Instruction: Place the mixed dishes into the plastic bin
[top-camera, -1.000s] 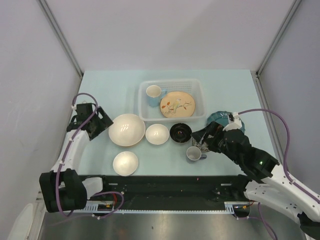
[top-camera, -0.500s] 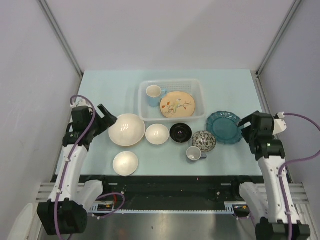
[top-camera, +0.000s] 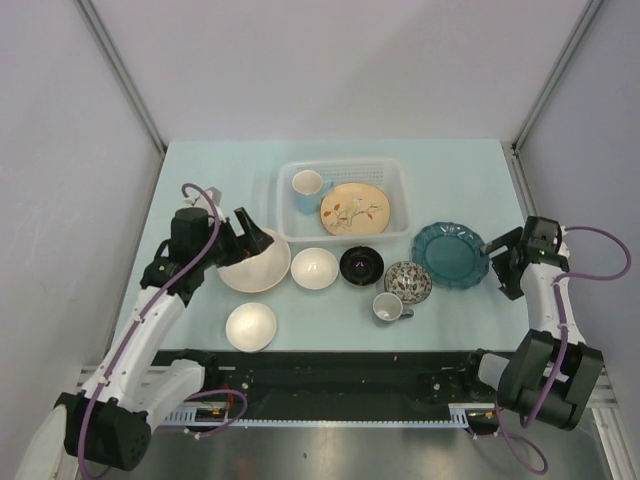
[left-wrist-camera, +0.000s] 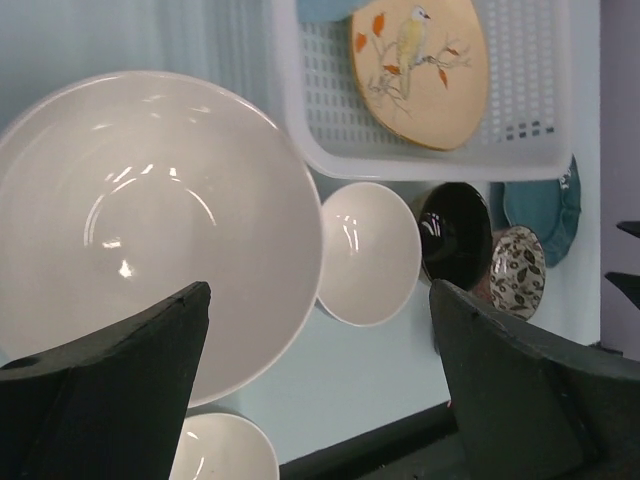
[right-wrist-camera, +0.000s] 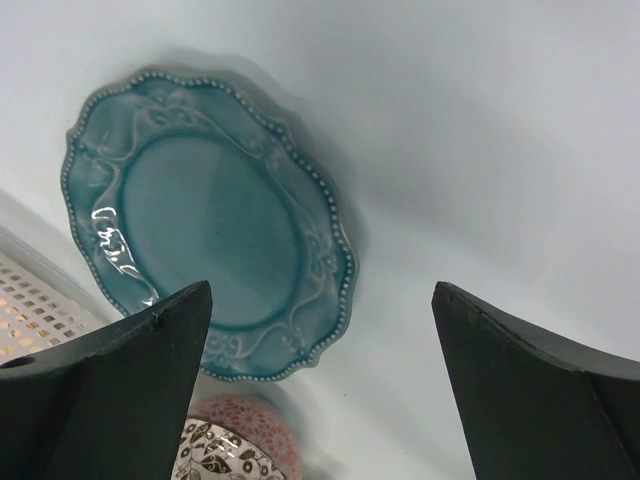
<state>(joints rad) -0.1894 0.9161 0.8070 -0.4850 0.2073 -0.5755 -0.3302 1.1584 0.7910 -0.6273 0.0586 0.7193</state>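
The plastic bin (top-camera: 394, 222) stands at mid table and holds a tan floral plate (top-camera: 354, 208) and a mug (top-camera: 308, 185). In front of it lie a large white bowl (top-camera: 262, 270), a mid white bowl (top-camera: 315, 268), a black bowl (top-camera: 361, 264), a speckled bowl (top-camera: 408, 282), a mug (top-camera: 388, 308) and a small white bowl (top-camera: 250, 326). A teal scalloped plate (top-camera: 450, 254) lies right. My left gripper (top-camera: 252, 235) is open over the large bowl's (left-wrist-camera: 140, 220) near edge. My right gripper (top-camera: 497, 262) is open and empty by the teal plate's (right-wrist-camera: 200, 220) right edge.
Grey walls with metal posts close in the table on three sides. A black rail (top-camera: 330, 365) runs along the near edge. In the left wrist view the bin (left-wrist-camera: 330, 150) lies just beyond the large bowl.
My left gripper has moved right, over the large white bowl. My right arm has pulled back off the speckled bowl to the right of the teal plate, uncovering both.
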